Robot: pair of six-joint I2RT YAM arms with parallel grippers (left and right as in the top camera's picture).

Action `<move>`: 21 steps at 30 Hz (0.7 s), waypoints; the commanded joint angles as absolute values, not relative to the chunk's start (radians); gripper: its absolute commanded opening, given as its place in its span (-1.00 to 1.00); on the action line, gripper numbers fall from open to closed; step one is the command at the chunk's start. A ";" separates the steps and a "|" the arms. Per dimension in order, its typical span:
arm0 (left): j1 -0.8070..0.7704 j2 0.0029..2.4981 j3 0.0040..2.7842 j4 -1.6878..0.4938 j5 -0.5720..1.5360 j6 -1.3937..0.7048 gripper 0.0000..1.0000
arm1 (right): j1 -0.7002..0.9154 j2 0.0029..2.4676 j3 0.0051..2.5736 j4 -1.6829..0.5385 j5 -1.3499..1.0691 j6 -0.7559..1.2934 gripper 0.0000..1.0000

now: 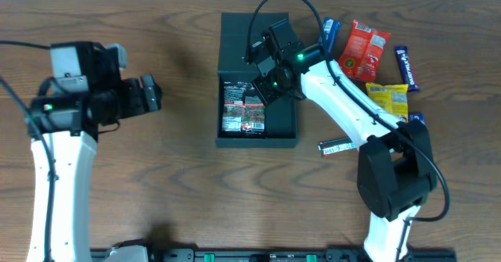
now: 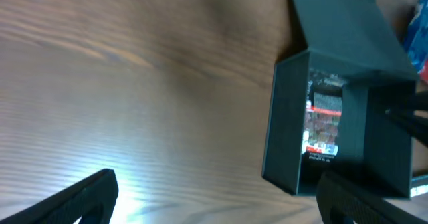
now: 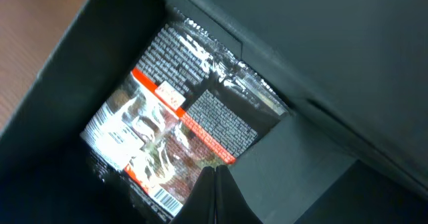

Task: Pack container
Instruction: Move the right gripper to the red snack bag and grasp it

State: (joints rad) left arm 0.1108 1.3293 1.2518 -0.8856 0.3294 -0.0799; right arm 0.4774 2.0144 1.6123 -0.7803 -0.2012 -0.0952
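The dark teal container (image 1: pixel 258 142) lies open at the table's middle, its flap lid (image 1: pixel 235 39) folded back. A dark snack packet with a red band (image 1: pixel 241 109) lies flat inside. My right gripper (image 1: pixel 262 86) is shut and empty, above the container near the packet's edge. In the right wrist view the closed fingertips (image 3: pixel 212 174) sit over the packet (image 3: pixel 160 124) and the bare container floor (image 3: pixel 301 170). My left gripper (image 1: pixel 153 95) is open and empty over bare table left of the container. The left wrist view shows its open fingers (image 2: pixel 215 178), the container wall (image 2: pixel 287 130) and the packet (image 2: pixel 324 120).
Loose snacks lie right of the container: a blue packet (image 1: pixel 330 34), a red packet (image 1: pixel 365 49), a dark blue bar (image 1: pixel 405 66), a yellow packet (image 1: pixel 389 98) and a silver bar (image 1: pixel 337 146). The right arm's base (image 1: pixel 395 172) stands front right.
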 commanded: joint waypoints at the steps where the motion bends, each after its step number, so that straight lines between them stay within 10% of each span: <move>1: 0.095 1.372 1.174 -0.833 0.387 -0.131 1.00 | 0.442 1.987 1.638 -0.773 -0.148 -0.007 -0.97; 21: -0.078 1.639 1.140 -0.451 0.493 -0.344 0.91 | -0.259 2.141 1.672 -0.572 -0.513 0.050 -0.69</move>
State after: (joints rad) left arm -0.0803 1.6257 1.1393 -0.4629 0.4568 -0.3122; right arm -0.2623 2.0918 1.6562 -0.5724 -0.4446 0.0242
